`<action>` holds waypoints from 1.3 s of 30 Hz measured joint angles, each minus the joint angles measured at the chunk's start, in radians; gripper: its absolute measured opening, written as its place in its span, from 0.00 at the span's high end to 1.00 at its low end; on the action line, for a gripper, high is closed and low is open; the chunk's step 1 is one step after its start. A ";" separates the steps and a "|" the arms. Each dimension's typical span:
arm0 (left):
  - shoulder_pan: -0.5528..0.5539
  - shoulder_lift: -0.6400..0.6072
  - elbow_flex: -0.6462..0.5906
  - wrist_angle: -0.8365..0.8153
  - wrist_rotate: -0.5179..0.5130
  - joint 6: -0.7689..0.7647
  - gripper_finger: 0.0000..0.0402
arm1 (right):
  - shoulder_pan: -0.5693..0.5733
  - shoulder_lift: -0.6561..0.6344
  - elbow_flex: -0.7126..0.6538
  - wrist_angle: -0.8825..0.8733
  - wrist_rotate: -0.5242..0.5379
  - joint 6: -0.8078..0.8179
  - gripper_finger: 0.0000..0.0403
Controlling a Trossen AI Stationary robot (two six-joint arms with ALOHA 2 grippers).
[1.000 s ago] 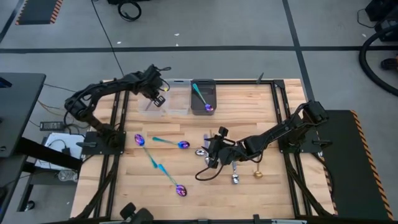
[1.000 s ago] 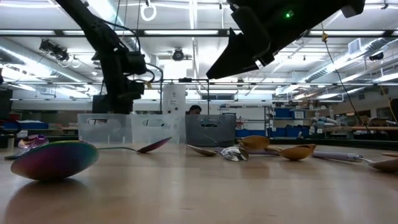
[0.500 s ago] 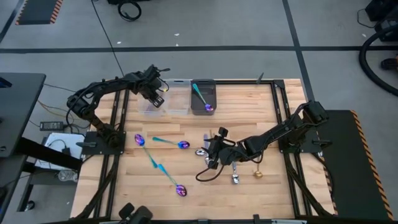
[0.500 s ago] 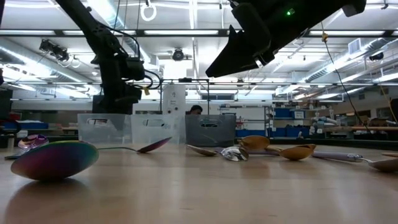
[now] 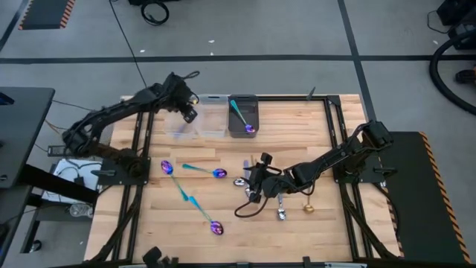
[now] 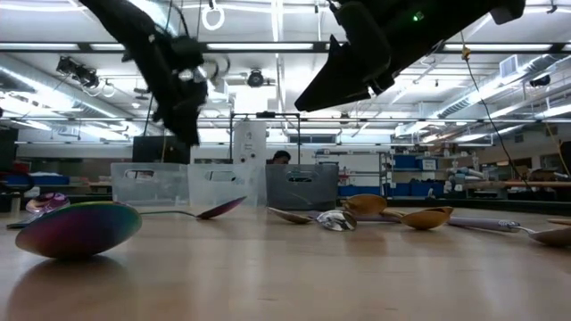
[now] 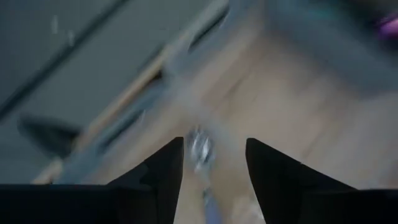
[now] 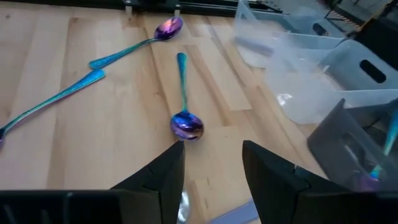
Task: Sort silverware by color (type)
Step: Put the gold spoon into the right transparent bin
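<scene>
- Your left gripper point(image 5: 189, 113) is hanging over the clear bins point(image 5: 195, 125) at about 11 o'clock on the worktop point(image 5: 297, 231), with its fingers point(image 7: 163, 171) standing apart and nothing between them; a silvery spoon point(image 7: 200, 149) is showing below them in the left wrist view (too blurred to say just where it lies).
- Your right gripper point(image 5: 253, 187) is hovering near the middle of the worktop, just at 9 o'clock of the mixed cluster of spoons point(image 5: 282, 202), and its fingers point(image 8: 166, 171) are parted and empty too.
- The grey bin point(image 5: 243, 117) at 12 o'clock is holding one teal-handled spoon point(image 5: 239, 116); three more iridescent spoons are lying loose at 9 o'clock of centre: one nearest the right gripper point(image 8: 183, 106), one with its bowl toward the left arm's base point(image 5: 166, 168), and one running toward 6 o'clock point(image 5: 199, 208).
- A gold spoon point(image 5: 308, 204) is resting at the cluster's 3 o'clock edge.
- You are looking, as I judge it, at the gap between a drop-off by the left arm and the next pick, with most of the sorting not yet done.
- The next move is calling for the right gripper to settle over one slim handle and close on it alone; the cluster pieces are lying touching or nearly so, so a loose iridescent spoon looks like the cleaner grab.
</scene>
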 joint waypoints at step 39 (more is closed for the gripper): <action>-1.127 -0.167 -0.199 0.033 -0.272 -0.133 0.57 | -0.008 0.002 0.121 -0.790 -0.223 0.821 0.60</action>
